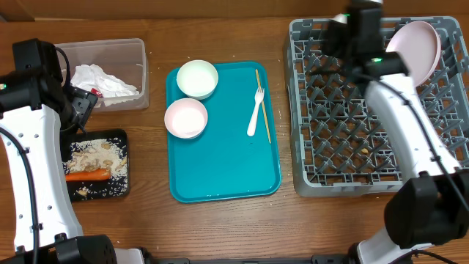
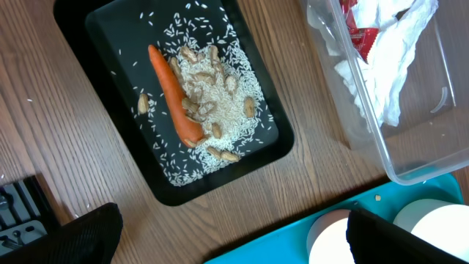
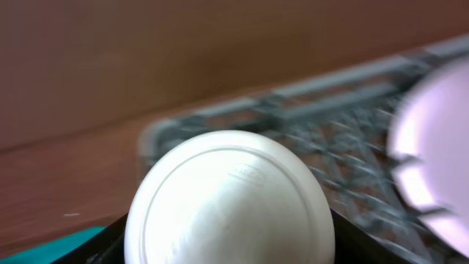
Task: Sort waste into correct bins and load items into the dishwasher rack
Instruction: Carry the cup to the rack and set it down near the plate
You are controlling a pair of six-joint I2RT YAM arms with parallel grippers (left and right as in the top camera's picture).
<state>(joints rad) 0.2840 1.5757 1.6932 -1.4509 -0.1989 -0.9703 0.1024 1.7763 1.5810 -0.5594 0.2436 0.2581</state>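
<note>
**Small white cup, held over the rack**

**Item:** small round white cup (image 3: 231,198), base turned towards the right wrist camera. Your right gripper (image 3: 231,238) has its jaws part closed on the cup's sides. I judge this a carrying hold, because the cup shows sharp while the large square grey plastic dishwasher rack (image 1: 344,147) behind it is blurred.

**Location:** over the rack's far left corner. Only the wrist view shows the cup well; overhead, your arm covers most of it.

**Also in the rack:** round light pink plate (image 1: 416,45), on edge at the far right corner, probably so the pegs can prop it.

**Just left of the rack:** teal rectangular serving tray (image 1: 220,169), carrying:
- a round white bowl (image 1: 198,78)
- a second, pale pink bowl (image 1: 186,117)
- a white plastic fork (image 1: 255,112)
- a thin wooden chopstick (image 1: 262,103)

**Further left:**
- Clear rectangular plastic tub (image 1: 139,51) of crumpled white paper napkins (image 1: 102,79).
- Shallow black rectangular tray (image 2: 73,29) holding an orange carrot (image 2: 172,92) and pale rice (image 2: 227,103).
- Your left gripper (image 2: 233,220) hovers here with its jaws fully spread and empty.
- The left wrist view shows the red shiny wrapper (image 2: 359,37) plainly.
</note>
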